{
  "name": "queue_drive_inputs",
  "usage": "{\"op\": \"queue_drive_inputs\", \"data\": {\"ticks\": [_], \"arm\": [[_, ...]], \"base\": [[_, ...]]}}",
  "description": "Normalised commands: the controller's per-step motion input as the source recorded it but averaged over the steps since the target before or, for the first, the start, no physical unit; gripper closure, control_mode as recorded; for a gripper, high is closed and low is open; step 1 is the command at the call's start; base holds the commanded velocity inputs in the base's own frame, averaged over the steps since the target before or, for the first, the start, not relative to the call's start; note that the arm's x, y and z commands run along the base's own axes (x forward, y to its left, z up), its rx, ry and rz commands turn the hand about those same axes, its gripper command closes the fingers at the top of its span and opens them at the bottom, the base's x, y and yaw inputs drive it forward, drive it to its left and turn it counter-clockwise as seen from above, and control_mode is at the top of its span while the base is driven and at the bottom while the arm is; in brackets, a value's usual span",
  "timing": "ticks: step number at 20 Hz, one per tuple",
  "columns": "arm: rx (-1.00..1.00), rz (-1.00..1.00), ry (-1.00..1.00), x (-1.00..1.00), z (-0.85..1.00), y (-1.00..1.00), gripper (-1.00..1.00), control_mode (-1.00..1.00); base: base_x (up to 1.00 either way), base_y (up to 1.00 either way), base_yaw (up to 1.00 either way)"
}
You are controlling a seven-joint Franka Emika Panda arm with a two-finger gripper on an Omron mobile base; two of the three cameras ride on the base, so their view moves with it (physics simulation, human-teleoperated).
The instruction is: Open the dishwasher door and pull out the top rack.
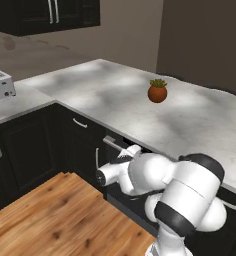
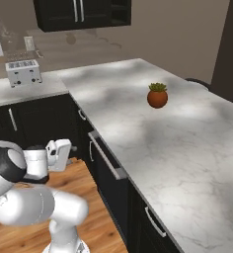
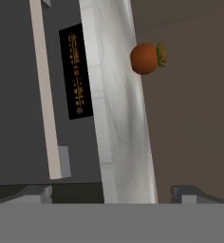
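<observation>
Facing the dishwasher door (image 3: 19, 95), hand view reveals its control panel (image 3: 76, 71).

The arm (image 1: 155, 175) hides most of the dishwasher door (image 2: 108, 173) in the left base view, and the silver bar handle (image 3: 43, 90) is cut off at the hand view's top edge.

light: soft, even | shadows: mottled on counter (image 1: 190, 120) | focus: slightly blurry render
</observation>
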Motion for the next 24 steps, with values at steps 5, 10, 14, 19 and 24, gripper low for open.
{"op": "queue_drive_inputs", "data": {"ticks": [5,10,14,19,24], "arm": [[0.00,0.00,0.00,0.30,-0.20,0.00,-1.00,-1.00],[0.00,0.00,0.00,0.33,-0.23,0.00,-1.00,-1.00],[-0.01,0.00,0.00,0.30,-0.24,0.00,-1.00,-1.00],[-0.02,0.00,0.00,0.20,-0.28,0.00,-1.00,-1.00],[-0.03,0.00,0.00,0.18,-0.27,0.00,-1.00,-1.00]], "base": [[0.00,0.00,0.00],[0.00,0.00,0.00],[0.00,0.00,0.00],[0.00,0.00,0.00],[0.00,0.00,0.00]]}}
